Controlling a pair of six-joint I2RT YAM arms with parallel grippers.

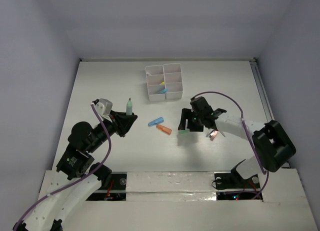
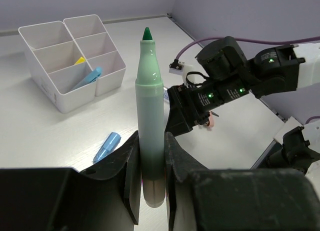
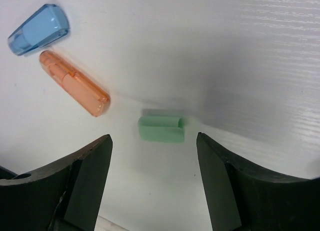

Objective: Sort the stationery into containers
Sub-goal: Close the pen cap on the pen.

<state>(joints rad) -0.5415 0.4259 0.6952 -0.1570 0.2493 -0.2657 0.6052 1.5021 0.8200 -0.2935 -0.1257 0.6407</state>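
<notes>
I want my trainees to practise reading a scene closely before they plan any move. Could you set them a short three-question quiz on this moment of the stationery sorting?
1. True or false: the left end effector grips the pale-green marker with its tip pointing up.
2. Multiple choice: which item is the open right end effector lined up over? A) orange marker B) green marker cap C) scissors
3. Short answer: what colour is the leaning marker inside the white organizer?

Key: 1 true; 2 B; 3 blue.
</notes>
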